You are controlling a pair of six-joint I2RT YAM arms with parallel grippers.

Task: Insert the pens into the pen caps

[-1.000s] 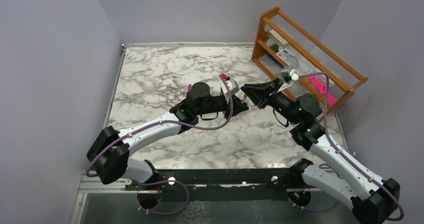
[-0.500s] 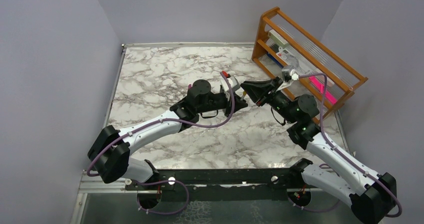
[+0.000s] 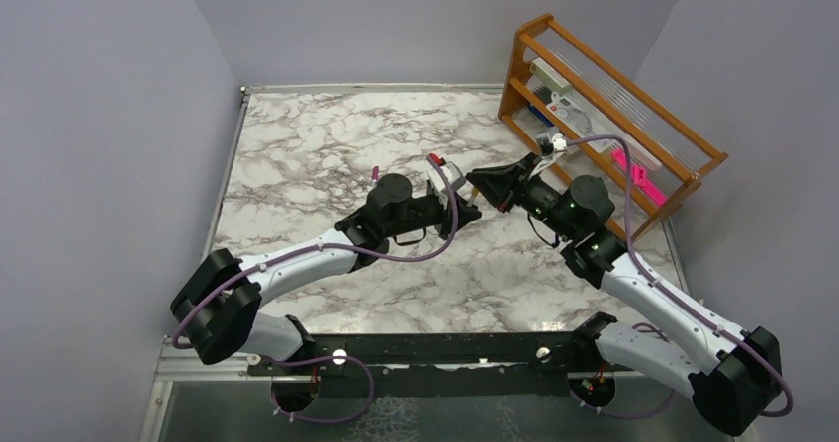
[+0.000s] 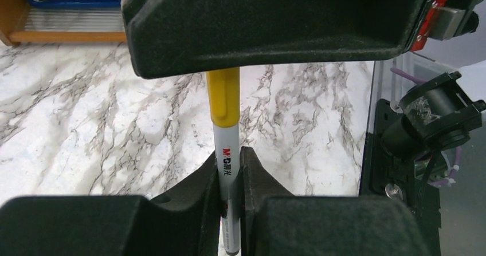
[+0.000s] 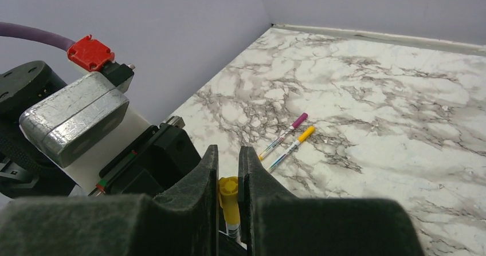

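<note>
Aloft, silver pen (image 4: 226, 161) in yellow cap (image 4: 223, 98). Flat on table (image 5: 401, 95), side by side: magenta-capped pen (image 5: 282, 137), yellow-capped pen (image 5: 292, 149).

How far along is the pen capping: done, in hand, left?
Done: a magenta-capped pen and a yellow-capped pen lie on the table. In hand: the left hand grips the third pen; the right hand grips its yellow cap, already over the tip. Left: probably seating it fully.

Bright, even light falls from overhead, so the arms (image 3: 297, 259) cast only soft, faint shadows on the marble table (image 3: 297, 145). The marble looks slightly washed out toward 6 o'clock. Both wrist views blur their own fingers (image 4: 198, 190) at 6 o'clock.
</note>
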